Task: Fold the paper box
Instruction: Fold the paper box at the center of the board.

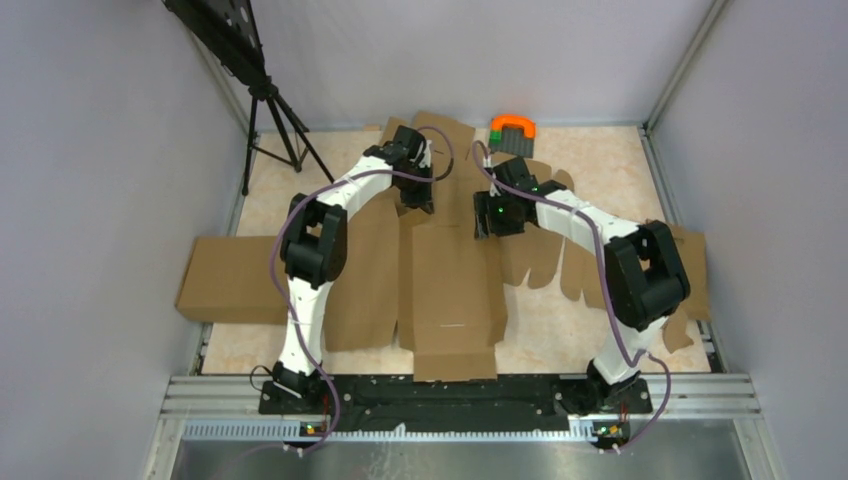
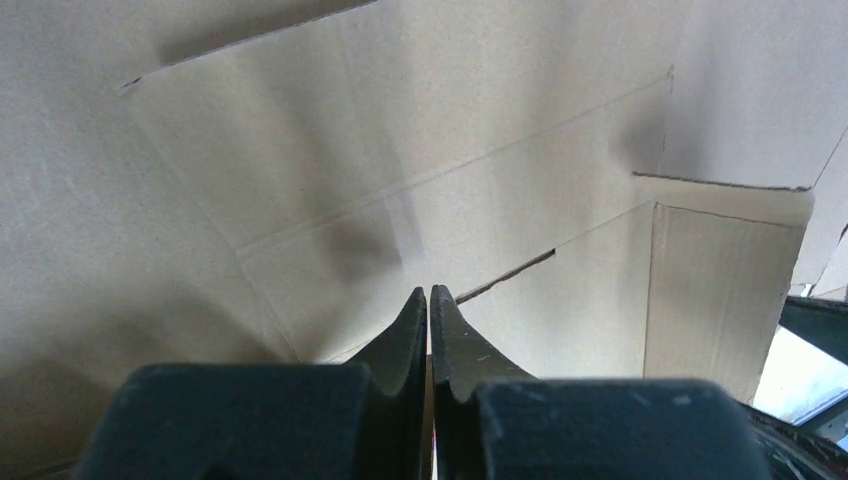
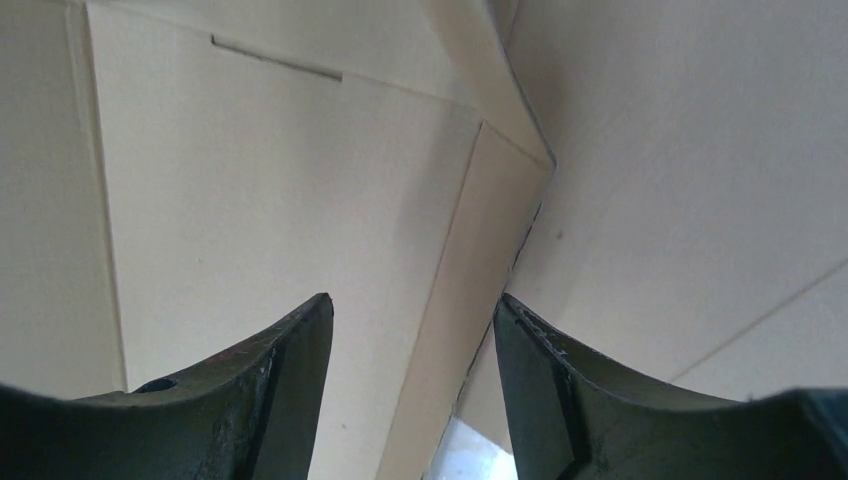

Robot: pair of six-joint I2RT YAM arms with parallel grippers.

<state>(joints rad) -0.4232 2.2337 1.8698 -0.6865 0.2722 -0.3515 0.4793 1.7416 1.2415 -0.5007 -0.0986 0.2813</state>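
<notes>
**A:** Top view first. The paper box point(image 1: 452, 290) lies opened out across the middle of the surface point(image 1: 600, 165). Its front flap sits at the near edge and its other flaps reach towards the far edge.

**B:** Both arms are stretched over the far half of it. Look at the left gripper point(image 2: 430, 297) on its wrist camera: the fingers are pressed together with the tips meeting. They point at a creased panel with a short slit in it.

**A:** Is it pinching card?

**B:** There's a thin pale sliver between the fingers, but I cannot tell whether that's cardboard. Closed, that much is plain.

**A:** And the right side?

**B:** The right gripper point(image 3: 412, 305) is spread wide with nothing clamped. A narrow folded strip of the box runs up between its two fingers point(image 3: 290, 390). There's a slitted panel to one side and a plain panel to the other.

**A:** Does either finger touch that strip?

**B:** Can't tell from here.

**A:** Round the outside, a plain cardboard slab point(image 1: 232, 280) lies at the left edge, beside the box. A second cut-out sheet point(image 1: 560, 262) with rounded flaps lies towards the right edge.

**B:** An orange and green object point(image 1: 512, 126) sits at the far edge, and a black tripod point(image 1: 272, 110) stands by the far left corner.
</notes>
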